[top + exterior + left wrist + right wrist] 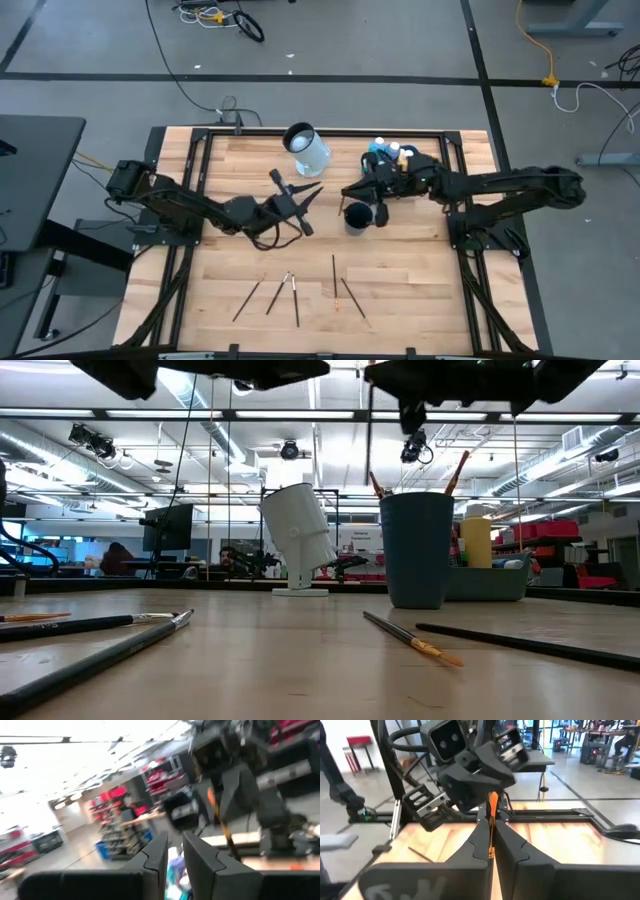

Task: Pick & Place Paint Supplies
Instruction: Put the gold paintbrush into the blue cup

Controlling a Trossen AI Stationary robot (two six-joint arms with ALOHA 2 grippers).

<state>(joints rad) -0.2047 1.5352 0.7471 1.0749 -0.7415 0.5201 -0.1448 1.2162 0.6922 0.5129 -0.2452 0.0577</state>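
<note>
Both arms reaching inward, grippers meeting mid-table.
Left gripper raised, fingers slightly apart; right gripper faces it, its 2 fingers pinched together.

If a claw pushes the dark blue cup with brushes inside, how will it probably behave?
The cup stands tall and narrow, so a high push may tip it. Brush bristles stick out above its rim and could catch. It probably slides easily on the smooth wooden table.
</note>
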